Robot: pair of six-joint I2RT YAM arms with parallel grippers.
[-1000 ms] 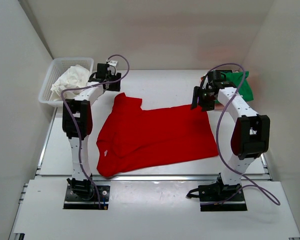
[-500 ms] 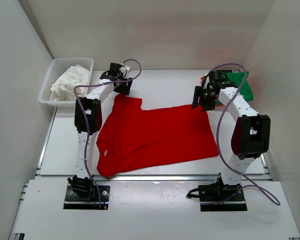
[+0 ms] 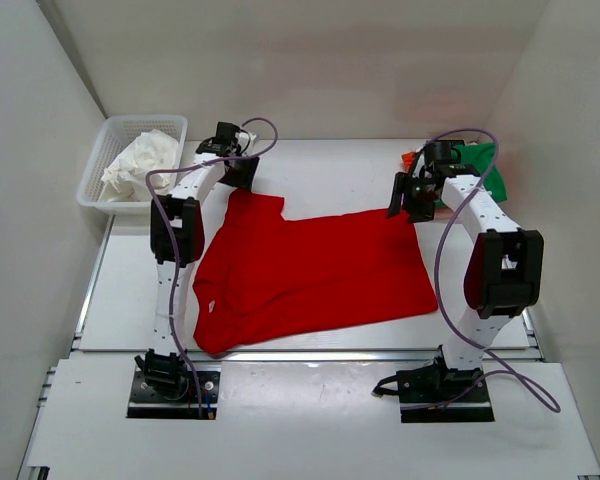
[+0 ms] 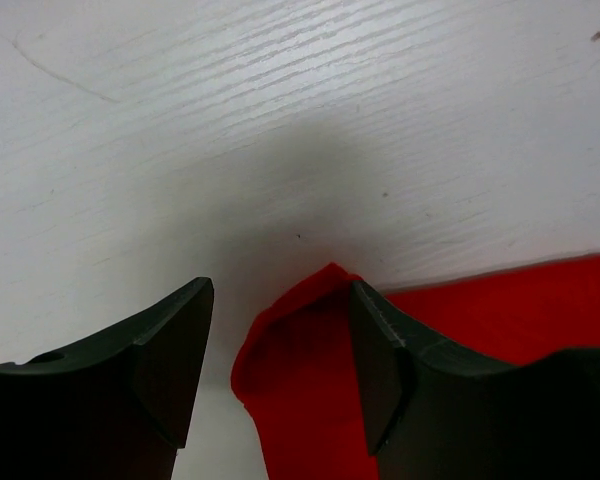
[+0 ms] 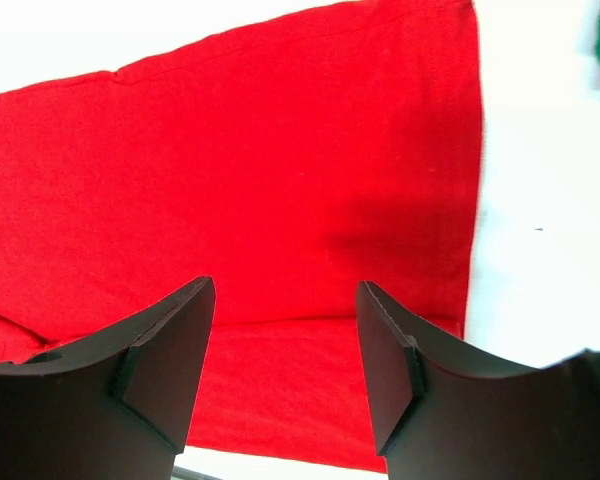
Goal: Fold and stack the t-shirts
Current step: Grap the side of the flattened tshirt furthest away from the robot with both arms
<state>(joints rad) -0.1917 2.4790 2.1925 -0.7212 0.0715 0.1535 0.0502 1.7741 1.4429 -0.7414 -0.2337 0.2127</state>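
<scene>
Red soft-cotton short-sleeved t-shirt [image 3: 310,275] is lying spread across the middle of the white table [image 3: 330,165], mostly flat, with its near left part bunching and doubling over. Judging it light, limp and non-slippery: it won't hold shape, and it'll be draping and dragging if lifted from one point, so it's wanting two grips at matching corners of the far edge.

Left gripper [image 4: 280,300] is sitting low at the shirt's far left corner, jaws spread, with the curled red tip poking up between them and lying against the right finger; nothing pinched yet. Right gripper [image 5: 285,290] is hovering over the far right corner, jaws also spread, flat cloth underneath and the shirt's side edge just to its right. Pinching at those corner hems looks right: doubled fabric, easier to catch than a single flat layer.

Green folded t-shirt [image 3: 485,170] is sitting at the far right, just behind the right gripper. White plastic basket [image 3: 95,175] holding crumpled white cloth [image 3: 140,160] is sitting at the far left
</scene>
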